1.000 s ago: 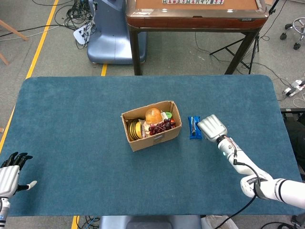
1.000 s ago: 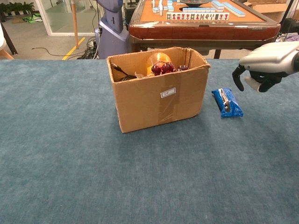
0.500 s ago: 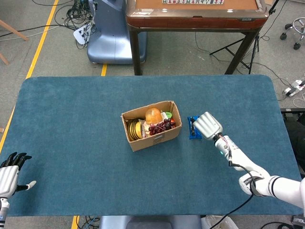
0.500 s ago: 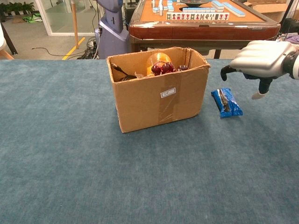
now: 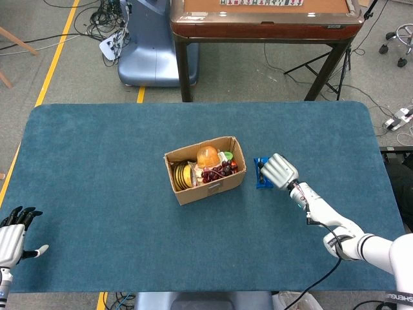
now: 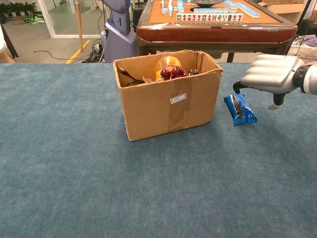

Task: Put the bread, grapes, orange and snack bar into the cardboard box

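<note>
The cardboard box [image 5: 205, 185] [image 6: 168, 110] stands mid-table with its top open. Inside it I see the orange [image 5: 208, 155] [image 6: 167, 62], dark red grapes [image 5: 219, 171] [image 6: 174, 72] and the bread [image 5: 184, 175]. The blue snack bar [image 5: 259, 172] [image 6: 240, 108] lies flat on the cloth just right of the box. My right hand [image 5: 279, 171] [image 6: 270, 75] hovers over the bar's right side, fingers apart and pointing down, holding nothing. My left hand [image 5: 13, 236] rests open at the table's near left corner, far from the box.
The table is covered by a blue cloth [image 5: 116, 161]. A wooden mahjong table [image 5: 264, 19] [image 6: 218, 25] and a blue-grey machine base [image 5: 147, 45] stand beyond the far edge. Cables lie on the floor behind.
My right hand has moved left toward the box, from beside the snack bar to over it, and its fingers have spread. The left hand and the bar have stayed still.
</note>
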Motion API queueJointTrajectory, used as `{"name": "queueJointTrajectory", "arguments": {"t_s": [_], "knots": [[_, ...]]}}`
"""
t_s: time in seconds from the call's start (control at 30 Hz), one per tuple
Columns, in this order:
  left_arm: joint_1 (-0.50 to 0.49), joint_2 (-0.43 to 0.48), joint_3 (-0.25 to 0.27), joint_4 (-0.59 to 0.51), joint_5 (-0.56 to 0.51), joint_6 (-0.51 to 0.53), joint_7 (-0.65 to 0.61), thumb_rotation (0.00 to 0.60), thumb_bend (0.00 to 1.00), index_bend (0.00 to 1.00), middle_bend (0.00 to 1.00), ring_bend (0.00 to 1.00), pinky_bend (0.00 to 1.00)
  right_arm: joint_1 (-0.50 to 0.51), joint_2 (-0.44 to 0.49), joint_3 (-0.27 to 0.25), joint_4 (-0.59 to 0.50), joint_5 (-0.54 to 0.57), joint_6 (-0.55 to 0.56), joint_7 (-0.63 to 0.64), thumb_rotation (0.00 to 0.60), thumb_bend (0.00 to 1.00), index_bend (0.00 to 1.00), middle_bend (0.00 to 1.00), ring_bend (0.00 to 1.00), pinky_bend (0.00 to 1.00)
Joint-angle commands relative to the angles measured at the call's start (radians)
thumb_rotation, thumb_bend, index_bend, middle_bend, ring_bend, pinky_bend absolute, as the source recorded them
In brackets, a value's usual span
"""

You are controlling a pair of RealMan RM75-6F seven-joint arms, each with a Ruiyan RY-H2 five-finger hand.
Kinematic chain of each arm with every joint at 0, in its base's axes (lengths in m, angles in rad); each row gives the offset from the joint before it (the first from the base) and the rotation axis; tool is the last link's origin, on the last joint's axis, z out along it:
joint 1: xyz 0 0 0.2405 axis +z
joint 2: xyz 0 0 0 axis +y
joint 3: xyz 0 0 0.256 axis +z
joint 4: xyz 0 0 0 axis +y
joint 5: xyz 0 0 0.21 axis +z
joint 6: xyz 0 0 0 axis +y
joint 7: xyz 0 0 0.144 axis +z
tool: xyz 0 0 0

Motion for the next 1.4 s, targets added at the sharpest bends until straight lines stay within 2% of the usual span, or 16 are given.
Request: {"name": "queueJointTrajectory", "arguments": {"t_s": [0.03,0.4,0.8,1.03,1.13,1.3,1.4], "knots": [[0.000,0.000,0.002,-0.001,0.002,0.001,0.002,0.600,0.00,0.24,0.17,0.08,0.18,0.001,-0.026,0.005,0.034,-0.021,-0.002,0.022,0.600,0.00,0.28,1.00,1.00,0.96],[0.003,0.000,0.001,0.001,-0.001,0.002,-0.002,0.600,0.00,0.24,0.17,0.08,0.18,0.021,-0.110,0.018,0.145,-0.069,-0.042,0.080,0.600,0.00,0.28,1.00,1.00,0.96],[0.006,0.003,0.001,-0.001,-0.001,0.006,-0.007,0.600,0.00,0.24,0.17,0.08,0.18,0.022,-0.154,0.035,0.194,-0.056,-0.088,0.071,0.600,0.00,0.28,1.00,1.00,0.96],[0.007,0.003,0.000,-0.002,0.000,0.006,-0.007,0.600,0.00,0.24,0.17,0.08,0.18,0.013,-0.158,0.048,0.195,-0.029,-0.105,0.043,0.600,0.00,0.48,1.00,1.00,0.96],[0.007,0.002,0.000,-0.002,0.000,0.007,-0.005,0.600,0.00,0.24,0.17,0.08,0.18,0.010,-0.154,0.054,0.185,-0.016,-0.111,0.030,0.600,0.06,0.54,1.00,1.00,0.96],[0.006,0.002,0.001,-0.001,-0.001,0.005,-0.003,0.600,0.00,0.24,0.17,0.08,0.18,0.001,-0.143,0.061,0.168,-0.003,-0.102,0.009,0.600,0.22,0.60,1.00,1.00,0.96],[0.006,0.001,0.001,-0.001,-0.001,0.004,-0.002,0.600,0.00,0.24,0.17,0.08,0.18,-0.009,-0.130,0.066,0.150,0.002,-0.086,0.007,0.600,0.27,0.62,1.00,1.00,0.96]]}}
